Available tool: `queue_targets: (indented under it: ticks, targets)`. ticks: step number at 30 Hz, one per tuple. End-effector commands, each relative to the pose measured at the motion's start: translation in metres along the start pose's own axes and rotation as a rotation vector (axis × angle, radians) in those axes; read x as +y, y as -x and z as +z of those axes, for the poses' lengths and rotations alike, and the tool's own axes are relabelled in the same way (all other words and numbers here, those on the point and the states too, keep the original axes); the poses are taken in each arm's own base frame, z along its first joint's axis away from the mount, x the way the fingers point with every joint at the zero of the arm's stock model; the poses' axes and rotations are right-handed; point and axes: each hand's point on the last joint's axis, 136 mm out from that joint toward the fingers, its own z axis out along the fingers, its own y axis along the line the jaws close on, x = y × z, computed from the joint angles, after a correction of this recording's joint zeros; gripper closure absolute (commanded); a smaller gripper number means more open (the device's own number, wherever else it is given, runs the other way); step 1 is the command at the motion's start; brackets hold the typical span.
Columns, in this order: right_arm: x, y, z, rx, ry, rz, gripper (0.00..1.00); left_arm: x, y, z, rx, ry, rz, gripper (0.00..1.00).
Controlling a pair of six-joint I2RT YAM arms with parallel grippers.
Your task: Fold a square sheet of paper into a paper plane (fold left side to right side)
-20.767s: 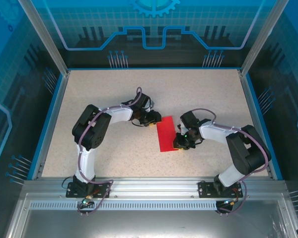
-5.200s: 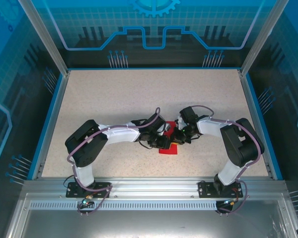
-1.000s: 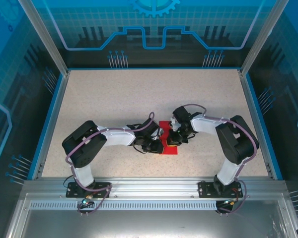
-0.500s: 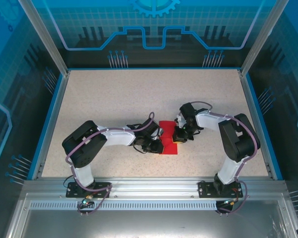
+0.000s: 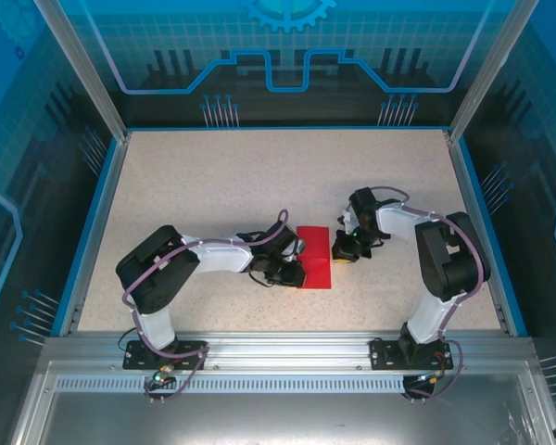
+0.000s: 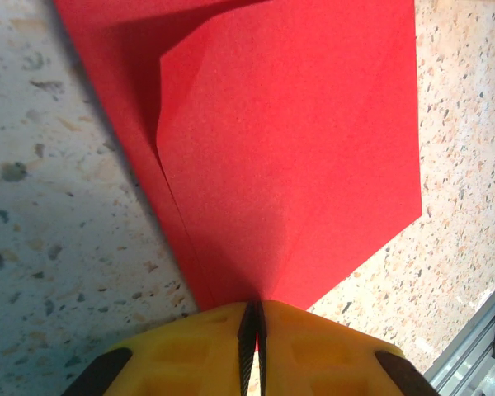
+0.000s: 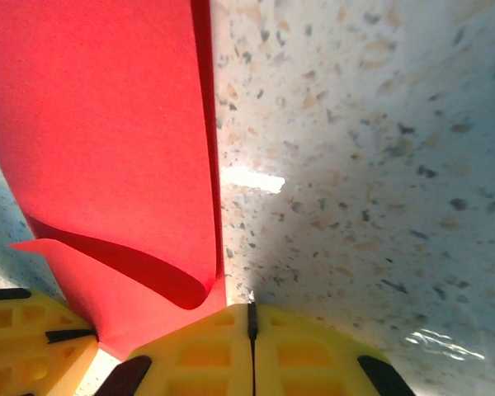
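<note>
The square sheet of paper (image 5: 315, 248) is bright red and lies folded on the speckled table, mid-way between the two arms. My left gripper (image 5: 295, 273) sits at its lower left edge. In the left wrist view the yellow fingers (image 6: 190, 346) are shut on the paper (image 6: 289, 148), which runs into the left gripper (image 6: 257, 318) at a crease. My right gripper (image 5: 345, 250) rests just off the paper's right edge. In the right wrist view the right gripper (image 7: 251, 318) is shut on nothing, beside the paper (image 7: 107, 124), whose top layer curls up.
The speckled table (image 5: 213, 185) is bounded by a blue rim and glass walls. An aluminium rail (image 5: 278, 348) carrying both arm bases runs along the near edge and shows in the left wrist view as a rail (image 6: 478, 346) at the lower right.
My right gripper has slid rightward across the paper and off its right edge. The left gripper has moved to the paper's lower left edge.
</note>
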Motion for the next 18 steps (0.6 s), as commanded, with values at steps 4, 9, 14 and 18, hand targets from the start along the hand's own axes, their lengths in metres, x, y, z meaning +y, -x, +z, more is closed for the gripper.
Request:
queue_targets:
  ticks: [4, 9, 14, 18]
  targets:
    - [0.033, -0.006, -0.012, -0.031, 0.119, -0.053, 0.93, 0.050, -0.033, 0.013, 0.101, 0.200, -0.073, 0.85]
    - [0.043, -0.012, 0.008, 0.020, 0.101, -0.079, 0.93, 0.049, -0.033, 0.014, 0.101, 0.202, -0.071, 0.85]
    - [0.027, -0.010, 0.019, 0.054, 0.007, -0.063, 0.93, 0.050, -0.033, 0.015, 0.102, 0.204, -0.074, 0.85]
    - [0.009, -0.009, 0.021, 0.062, -0.085, -0.062, 0.94, 0.051, -0.034, 0.016, 0.106, 0.207, -0.073, 0.85]
